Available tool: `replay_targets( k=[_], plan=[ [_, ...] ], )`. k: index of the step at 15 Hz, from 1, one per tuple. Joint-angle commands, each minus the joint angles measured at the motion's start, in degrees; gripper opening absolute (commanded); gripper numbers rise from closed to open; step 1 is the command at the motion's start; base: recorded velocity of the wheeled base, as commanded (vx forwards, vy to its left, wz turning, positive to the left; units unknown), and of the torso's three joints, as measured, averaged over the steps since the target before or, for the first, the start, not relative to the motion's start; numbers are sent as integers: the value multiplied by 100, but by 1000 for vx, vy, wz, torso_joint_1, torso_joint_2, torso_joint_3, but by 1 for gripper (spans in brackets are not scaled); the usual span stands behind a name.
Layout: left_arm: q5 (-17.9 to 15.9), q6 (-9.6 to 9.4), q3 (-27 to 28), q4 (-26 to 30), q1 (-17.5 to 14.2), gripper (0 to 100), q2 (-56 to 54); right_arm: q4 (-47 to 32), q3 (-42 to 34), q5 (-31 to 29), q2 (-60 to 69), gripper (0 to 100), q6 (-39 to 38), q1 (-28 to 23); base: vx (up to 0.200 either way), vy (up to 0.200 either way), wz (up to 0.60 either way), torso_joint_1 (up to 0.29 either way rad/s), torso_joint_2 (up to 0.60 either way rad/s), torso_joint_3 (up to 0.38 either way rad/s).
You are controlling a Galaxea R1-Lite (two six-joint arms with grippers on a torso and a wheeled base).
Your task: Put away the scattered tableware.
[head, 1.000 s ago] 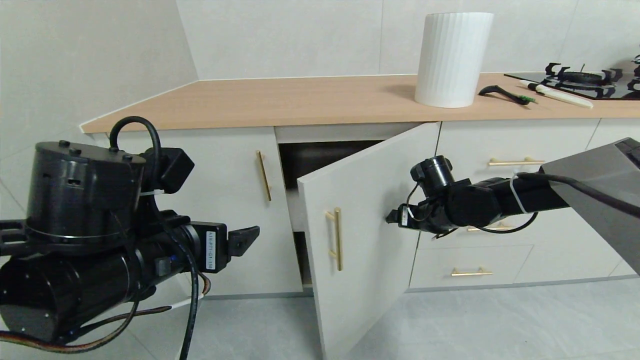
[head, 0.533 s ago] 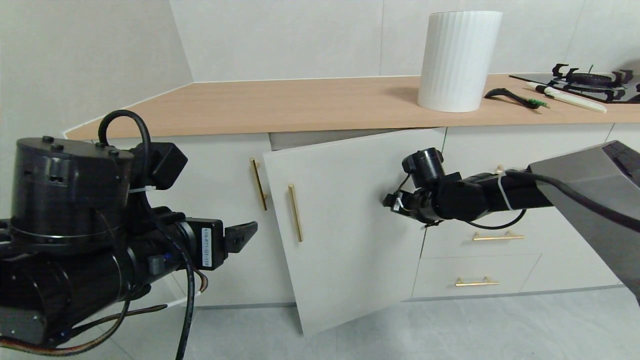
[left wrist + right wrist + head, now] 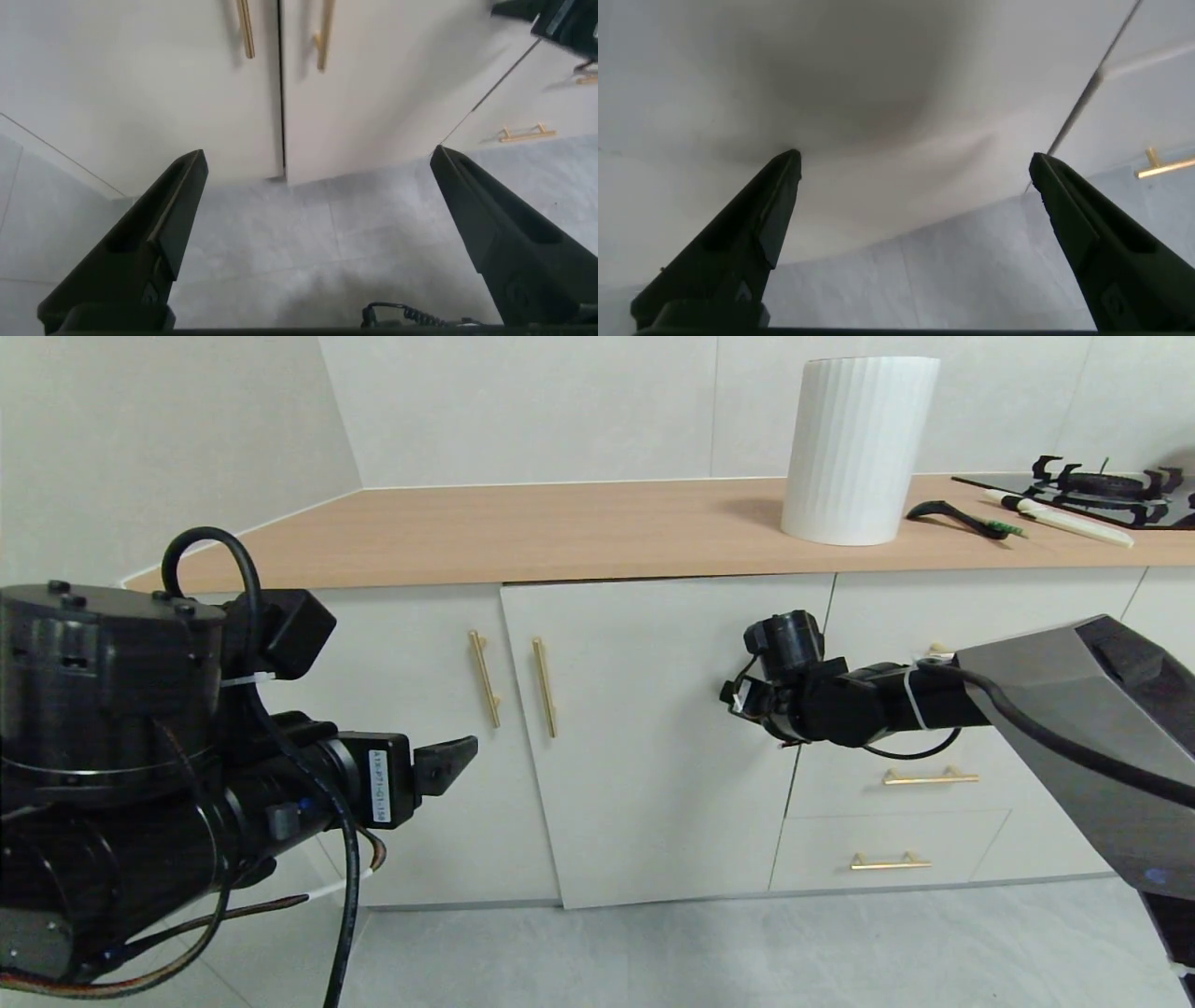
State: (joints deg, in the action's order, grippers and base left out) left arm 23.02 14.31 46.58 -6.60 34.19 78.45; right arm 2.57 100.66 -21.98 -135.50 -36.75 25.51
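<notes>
Right end effector (image 3: 731,696) first: it sits at the face of the cupboard door (image 3: 653,784), touching or just off it, I can't tell which. Its fingers (image 3: 738,252) are spread wide with nothing between them but blank panel. My read: spread fingers on a flat panel suit a push, not a grasp, and the door stands slightly proud of its neighbour.

The left end effector (image 3: 456,758) hangs low in front of the left-hand door. Its fingers (image 3: 154,233) are also splayed fully apart and carry nothing, with floor (image 3: 308,243) below. It looks parked clear of the door's swing.

The 2 gold handles (image 3: 544,686) stand side by side at the seam, well apart from either end effector. To the right are 3 drawers (image 3: 896,831) with gold pulls.

Up on the bench (image 3: 523,532) a ribbed white container (image 3: 859,448) stands upright. Just beside it lies the black-handled utensil (image 3: 948,511), then the white-handled knife (image 3: 1060,515), close to the hob (image 3: 1102,485). Both lie flat and loose, so I'd say the tableware is not yet put away.

A white sticker (image 3: 378,788) on the left arm carries small print, which I leave unread. Doors and container look plain.
</notes>
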Motion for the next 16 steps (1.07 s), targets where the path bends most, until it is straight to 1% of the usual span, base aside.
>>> replay_targets(
  k=[1,6,10,11,12,13,15,16],
  plan=[
    [1,1,0,0,-1,100,22,-2,33,1,-47,100,2,-11,0,0,0,0,0,0],
    [1,1,0,0,-1,100,22,-2,323,-272,-249,100,-34,-64,0,0,0,0,0,0],
    [1,1,0,0,-1,100,22,-46,297,-307,-179,100,-69,-55,0,0,0,0,0,0],
    [1,-16,0,9,-1,100,13,-108,130,-518,41,100,-77,-20,0,0,0,0,0,0],
    [10,-69,-9,9,-9,100,4,-169,-292,-799,454,100,-69,15,0,0,0,0,0,0],
    [10,-139,-9,0,-106,100,-22,-152,-960,-931,1157,100,-77,68,0,0,0,0,0,0],
    [19,-245,-17,0,-238,100,-198,-152,-1830,-940,2493,100,-51,59,0,0,0,0,0,0],
    [19,-297,-35,9,-247,100,-304,-152,-2112,-966,2915,100,-16,59,0,0,0,0,0,0]
  ],
)
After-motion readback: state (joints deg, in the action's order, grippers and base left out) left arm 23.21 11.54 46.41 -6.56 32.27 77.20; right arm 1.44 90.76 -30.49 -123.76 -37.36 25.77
